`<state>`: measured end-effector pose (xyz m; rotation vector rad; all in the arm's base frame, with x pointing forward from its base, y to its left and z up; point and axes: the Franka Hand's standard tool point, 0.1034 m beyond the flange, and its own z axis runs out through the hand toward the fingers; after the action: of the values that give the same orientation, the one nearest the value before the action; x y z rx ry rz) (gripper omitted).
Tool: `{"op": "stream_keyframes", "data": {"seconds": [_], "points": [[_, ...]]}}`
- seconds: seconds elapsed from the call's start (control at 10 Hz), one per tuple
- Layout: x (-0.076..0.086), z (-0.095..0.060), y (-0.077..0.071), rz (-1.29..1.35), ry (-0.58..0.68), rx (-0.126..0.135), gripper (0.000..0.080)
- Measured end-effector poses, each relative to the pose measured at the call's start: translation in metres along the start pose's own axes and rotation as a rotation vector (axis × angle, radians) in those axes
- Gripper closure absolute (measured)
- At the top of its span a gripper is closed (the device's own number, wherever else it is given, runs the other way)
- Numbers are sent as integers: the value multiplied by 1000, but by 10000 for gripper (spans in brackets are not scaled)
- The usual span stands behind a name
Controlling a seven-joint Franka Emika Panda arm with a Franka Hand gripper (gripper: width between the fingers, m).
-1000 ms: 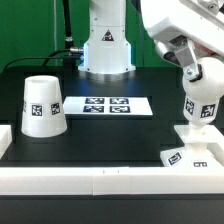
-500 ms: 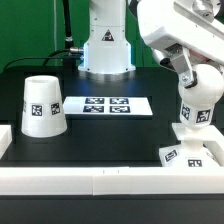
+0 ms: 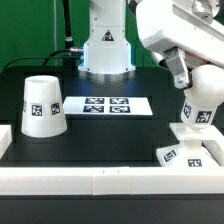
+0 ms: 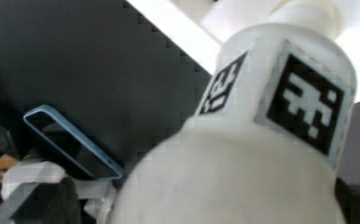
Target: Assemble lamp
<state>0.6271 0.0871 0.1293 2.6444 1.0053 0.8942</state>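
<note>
White bulb upright on the lamp base, claw around its head

White plastic everywhere on this black surface (image 3: 110, 135). At the exterior view's right the round bulb (image 3: 201, 103) stands neck-down on the flat square base (image 3: 185, 152), close to the front rim. The claw (image 3: 195, 82) sits over the bulb's head, with one dark finger (image 3: 178, 72) just beside it. From the wrist view the bulb fills much of the middle and right, tag facing the camera, and I cannot tell whether the claw is clenched or released. The tapered shade (image 3: 42, 105) stands mouth-down well apart, at the exterior view's left. Between them, farther back, lies the marker board (image 3: 108, 105).
</note>
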Motion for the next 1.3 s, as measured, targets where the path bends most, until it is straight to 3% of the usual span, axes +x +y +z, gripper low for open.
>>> {"op": "stream_keyframes", "data": {"seconds": [0.3,0.5,0.7,0.9,1.2,1.3], "points": [[10,-12,0,2,-20,21,100],[26,-26,-11,13,-28,47,100],[33,-37,-9,13,-43,60,100],[41,-38,-4,13,-54,66,100],[38,-36,-8,18,-76,79,100],[35,-34,-13,33,-121,105,100]]}}
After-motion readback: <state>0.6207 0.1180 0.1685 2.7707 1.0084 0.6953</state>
